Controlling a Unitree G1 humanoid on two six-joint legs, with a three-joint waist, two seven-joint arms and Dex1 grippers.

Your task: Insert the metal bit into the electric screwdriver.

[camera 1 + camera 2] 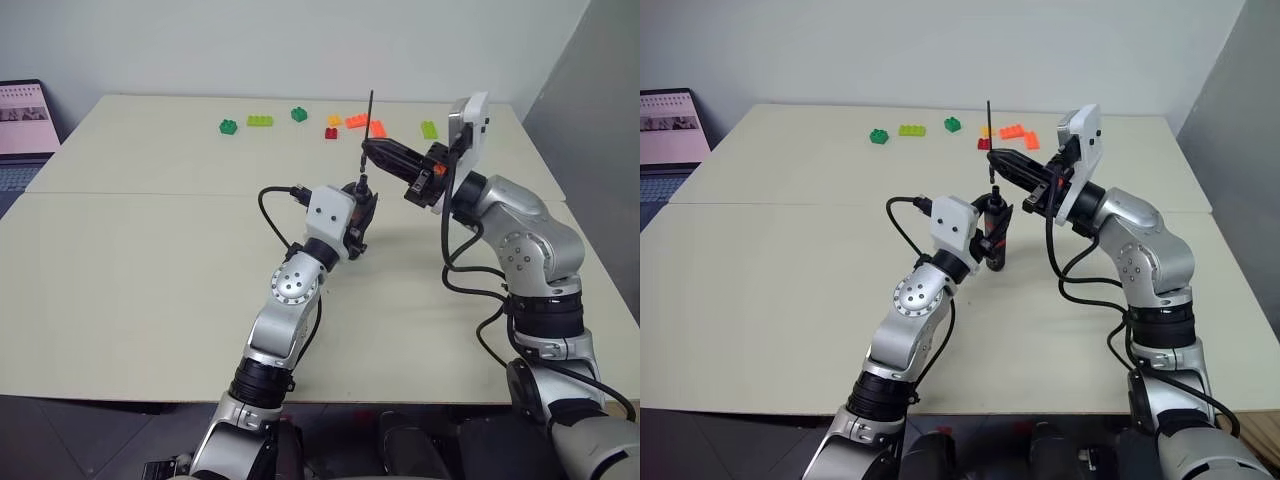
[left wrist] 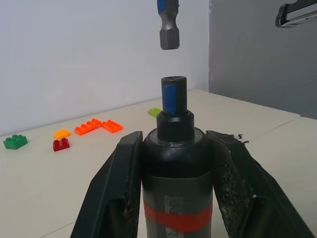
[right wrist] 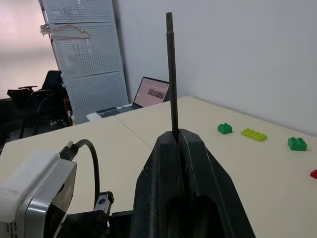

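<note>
right claw (image 1: 372,150) pinches the metal bit (image 1: 370,112) above the electric screwdriver (image 2: 177,163) clamped in left claw (image 1: 361,205).

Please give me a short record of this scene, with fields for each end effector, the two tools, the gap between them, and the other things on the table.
left end effector: shut on the electric screwdriver, held upright
right end effector: shut on the metal bit
bit position: directly above the screwdriver's tip, lower end hanging apart from it
insertion: not yet done
table: beige
far side: small toy bricks, green, orange, red
left edge: laptop
</note>
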